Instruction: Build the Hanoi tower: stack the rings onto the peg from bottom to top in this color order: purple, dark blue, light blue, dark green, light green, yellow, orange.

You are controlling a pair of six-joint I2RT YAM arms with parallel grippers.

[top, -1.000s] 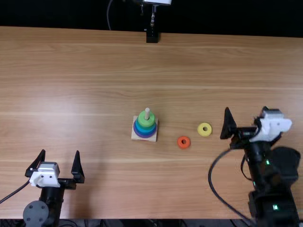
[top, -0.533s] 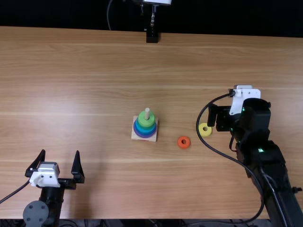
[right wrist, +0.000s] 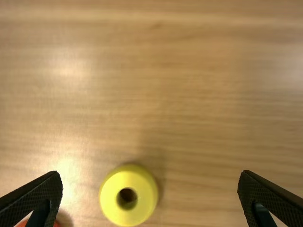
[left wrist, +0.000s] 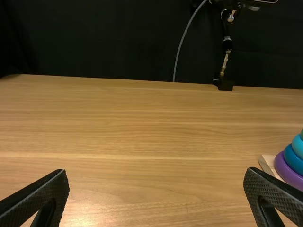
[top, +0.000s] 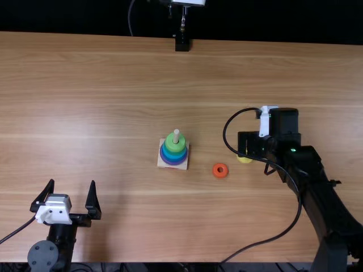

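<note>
Right wrist view, yellow ring [right wrist: 111,201], hole showing, top view, partly hidden

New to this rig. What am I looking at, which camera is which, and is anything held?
Two robot arms, left arm and right arm, each end in a two-finger gripper. The top view looks down from above the near edge of the table; each wrist view comes from a camera on that arm, its own fingers at the bottom.

On the table: a peg on a square base, stacked with purple, blue and green rings, plus a loose orange ring and yellow ring.

Left gripper and right gripper are open, holding nothing.
</note>
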